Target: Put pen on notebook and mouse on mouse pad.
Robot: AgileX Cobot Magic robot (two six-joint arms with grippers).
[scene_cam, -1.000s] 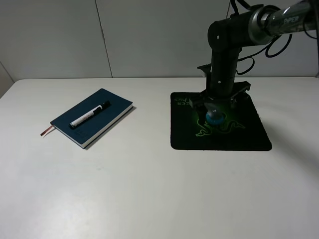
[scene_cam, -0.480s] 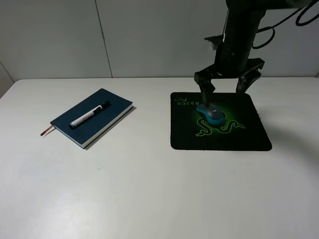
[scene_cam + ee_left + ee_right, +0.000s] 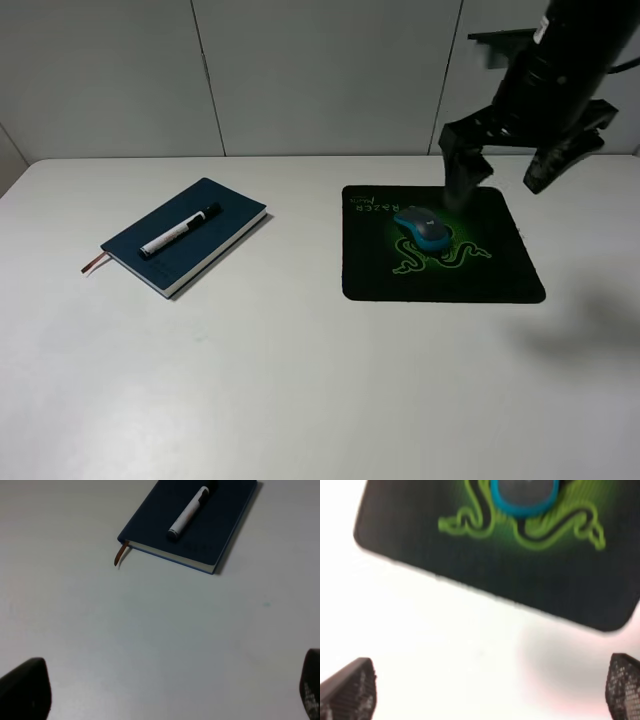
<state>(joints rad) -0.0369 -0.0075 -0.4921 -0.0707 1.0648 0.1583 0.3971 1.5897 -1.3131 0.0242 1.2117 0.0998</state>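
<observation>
Pen lying on the notebook at the desk's left (left hand spread wide above bare desk). Mouse resting on the mouse pad; right hand raised above, spread wide, grasping nothing.

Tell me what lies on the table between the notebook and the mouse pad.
Nothing: in the exterior high view only bare white table separates the notebook, pen on top, from the mouse pad carrying the mouse.
</observation>
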